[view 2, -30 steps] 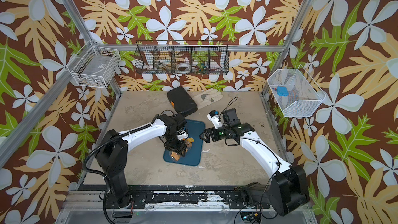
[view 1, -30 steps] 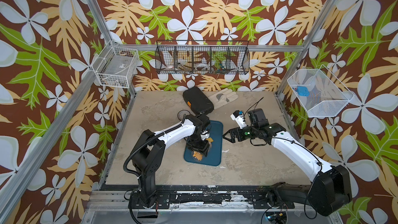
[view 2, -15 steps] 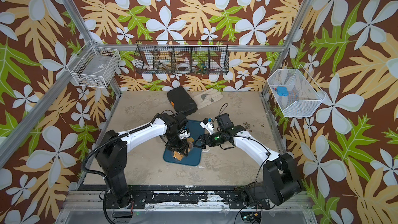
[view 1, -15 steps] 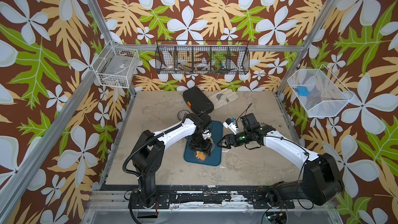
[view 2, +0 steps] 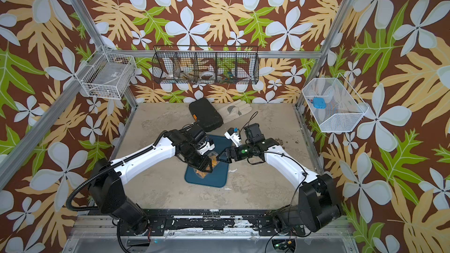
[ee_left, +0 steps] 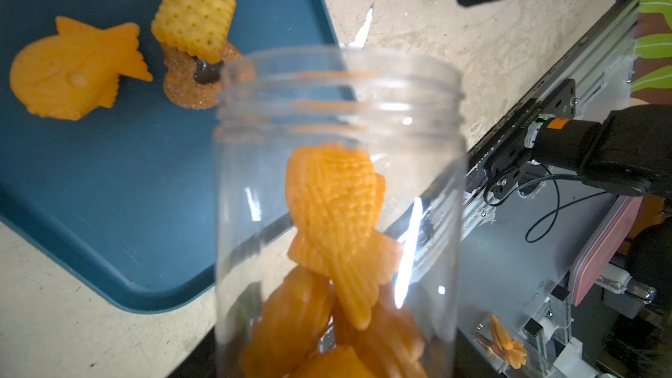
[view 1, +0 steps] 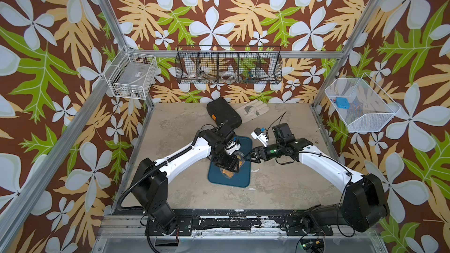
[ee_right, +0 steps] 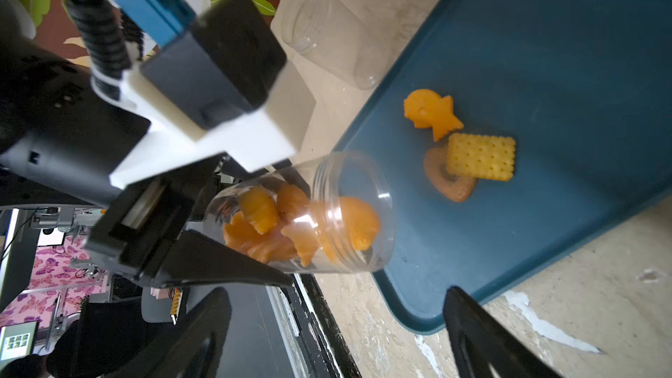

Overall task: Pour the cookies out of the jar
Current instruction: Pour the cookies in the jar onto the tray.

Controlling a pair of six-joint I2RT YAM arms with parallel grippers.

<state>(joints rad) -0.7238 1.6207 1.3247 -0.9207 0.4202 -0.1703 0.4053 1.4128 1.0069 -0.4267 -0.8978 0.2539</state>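
My left gripper [view 1: 225, 164] is shut on a clear plastic jar [ee_left: 338, 103], held tilted with its open mouth low over the blue tray [view 1: 243, 181]. Several orange cookies [ee_left: 334, 205] still sit inside the jar [ee_right: 349, 212]. Three cookies lie on the tray [ee_right: 545, 67]: an orange fish [ee_right: 431, 112], a square yellow cracker [ee_right: 480, 156] and, under the cracker, a brown sugared one [ee_right: 451, 183]. My right gripper [view 1: 248, 158] is open just right of the jar [view 2: 209, 161], with nothing between its black fingers [ee_right: 472, 321].
A black case [view 1: 224, 115] and a pale work glove [view 1: 253, 109] lie at the back of the table. An empty clear jar [view 1: 207, 127] rests on the table left of the tray. Wire baskets [view 1: 229, 65] hang on the walls.
My right arm has swung left, bringing its open gripper up beside the jar. The left gripper still holds the tilted jar over the tray.
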